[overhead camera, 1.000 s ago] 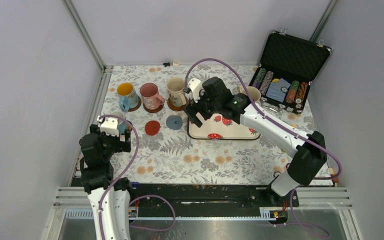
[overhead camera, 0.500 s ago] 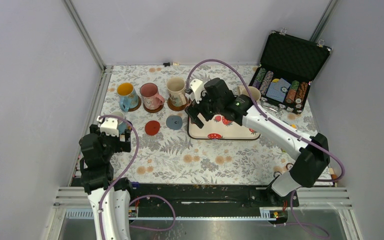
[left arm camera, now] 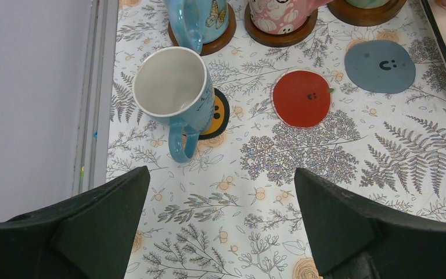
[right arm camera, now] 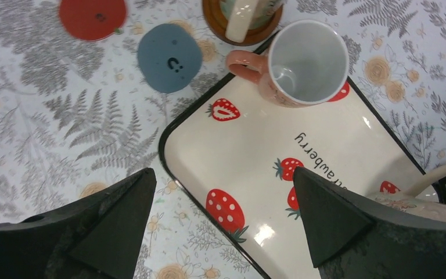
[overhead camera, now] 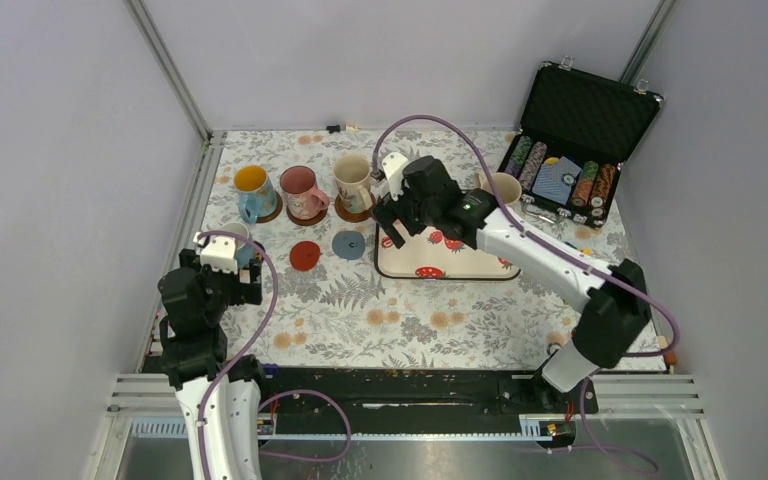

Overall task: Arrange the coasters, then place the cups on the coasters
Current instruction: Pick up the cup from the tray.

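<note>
The white-and-blue cup (left arm camera: 173, 92) stands upright, mouth up, its handle pointing to the near edge, toward the left gripper (left arm camera: 220, 177). It sits off-centre on the black coaster (left arm camera: 219, 114), whose orange middle shows at the cup's right. That gripper hovers above with its fingers wide apart, holding nothing.

The pink-handled cup (right arm camera: 308, 61) is also upright, white inside. It stands on the far left corner of the strawberry tray (right arm camera: 238, 168), its handle pointing left over the tray's rim toward the grey-blue coaster (right arm camera: 169, 57). The right gripper (right arm camera: 223, 180) hangs over the tray, fingers spread, nothing between them.

The grey-blue coaster and the red coaster (left arm camera: 302, 97) lie flat and bare on the cloth, side by side but apart, left of the tray.

In the far row the blue cup (overhead camera: 251, 190), pink cup (overhead camera: 302, 190) and a cream cup (overhead camera: 352, 182) each stand upright on brown coasters (left arm camera: 279, 39). The blue cup's handle points to the near edge. A second cream cup (overhead camera: 507, 185) stands by the tray's far right corner, partly hidden by the right arm.

Since a second ago the right arm has shifted slightly left; the left arm, the cups and the coasters have not moved
</note>
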Motion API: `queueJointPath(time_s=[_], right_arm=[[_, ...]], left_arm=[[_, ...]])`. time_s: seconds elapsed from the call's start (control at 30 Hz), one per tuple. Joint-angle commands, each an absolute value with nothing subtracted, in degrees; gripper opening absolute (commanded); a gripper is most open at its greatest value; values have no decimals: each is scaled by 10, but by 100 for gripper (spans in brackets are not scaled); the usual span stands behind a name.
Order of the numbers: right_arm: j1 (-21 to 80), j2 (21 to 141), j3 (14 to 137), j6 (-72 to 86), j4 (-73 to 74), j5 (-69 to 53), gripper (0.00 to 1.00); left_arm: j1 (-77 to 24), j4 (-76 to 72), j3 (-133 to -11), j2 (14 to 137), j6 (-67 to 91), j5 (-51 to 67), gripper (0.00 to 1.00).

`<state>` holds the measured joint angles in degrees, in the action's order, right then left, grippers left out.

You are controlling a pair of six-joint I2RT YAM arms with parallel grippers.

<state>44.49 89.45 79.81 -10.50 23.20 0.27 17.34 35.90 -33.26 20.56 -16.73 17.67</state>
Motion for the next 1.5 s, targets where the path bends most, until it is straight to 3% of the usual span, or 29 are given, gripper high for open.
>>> queueJointPath(time_s=[0.0, 0.4, 0.6, 1.0, 1.47], right_arm=[[444, 955, 850, -59, 223, 104, 97], [446, 1128, 1033, -14, 262, 278, 100], [446, 1190, 1090, -28, 262, 302, 100], [446, 1258, 1123, -59, 218, 342, 100], [436, 1255, 1071, -74, 185, 338, 99]], left_arm=[[176, 325, -332, 200, -177, 198, 99], [177, 325, -332, 201, -175, 188, 99], [176, 326, -332, 205, -175, 189, 99], [177, 326, -333, 209, -175, 191, 99], [177, 324, -334, 216, -173, 181, 99]])
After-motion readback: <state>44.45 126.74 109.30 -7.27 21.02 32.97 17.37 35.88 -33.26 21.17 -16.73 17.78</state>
